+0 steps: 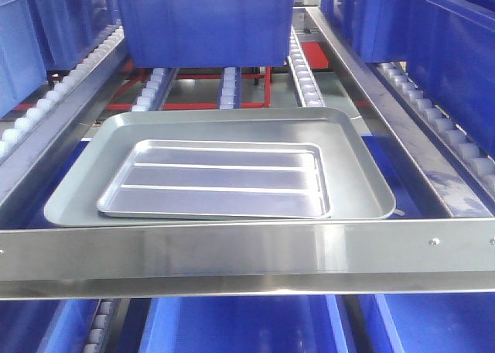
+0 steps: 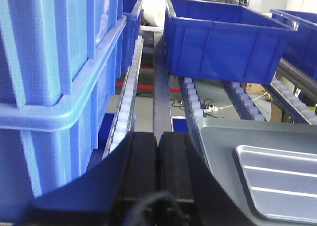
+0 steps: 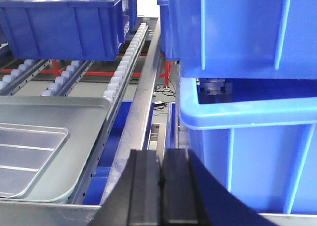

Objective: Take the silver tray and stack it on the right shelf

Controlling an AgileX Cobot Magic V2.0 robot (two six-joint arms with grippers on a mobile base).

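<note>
silver tray (image 1: pixel 216 179) inside grey tray (image 1: pixel 356 171)

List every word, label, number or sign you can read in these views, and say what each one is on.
None: no view shows readable text.
Silver tray: bare metal, no marking.
Grey tray under it: plain.
Front bar of the shelf: only rivets, no label.
Blue bins: no print visible on the faces shown.
Left hand and right hand: plain black, no lettering visible.
</note>
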